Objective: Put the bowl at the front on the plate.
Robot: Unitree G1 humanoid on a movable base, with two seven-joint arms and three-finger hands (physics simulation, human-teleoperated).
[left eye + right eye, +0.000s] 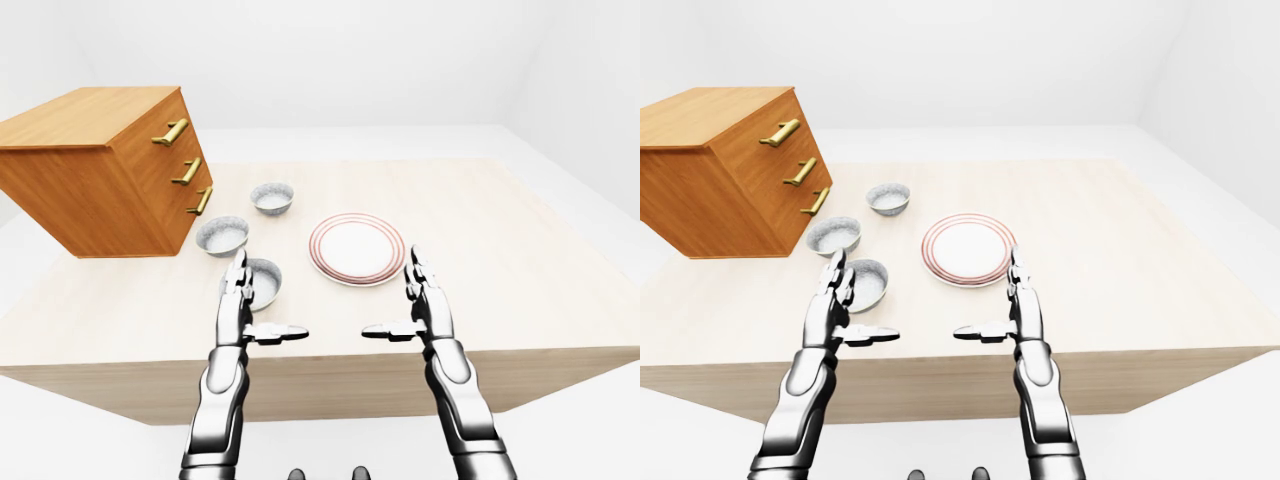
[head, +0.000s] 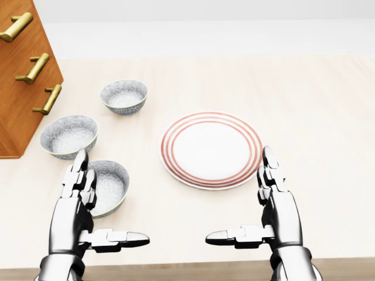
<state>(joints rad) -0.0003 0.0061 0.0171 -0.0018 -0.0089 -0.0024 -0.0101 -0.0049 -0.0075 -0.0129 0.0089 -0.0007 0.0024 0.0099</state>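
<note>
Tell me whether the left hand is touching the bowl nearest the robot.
Cannot tell. In the head view the left hand overlaps the rim of the bowl, and neither eye view shows a gap or contact.

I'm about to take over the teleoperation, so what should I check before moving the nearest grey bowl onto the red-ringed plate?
1. Target in sight: the grey speckled bowl lowest in the head view stands upright and empty: ok.
2. Left hand open, holding nothing, beside that bowl's left rim: ok.
3. Left hand touching the rim: cannot tell.
4. White plate with red rings empty: ok.
5. Only bare pale wooden table between bowl and plate: ok.
6. Right hand open, holding nothing, beside the plate's right rim: ok.
</note>
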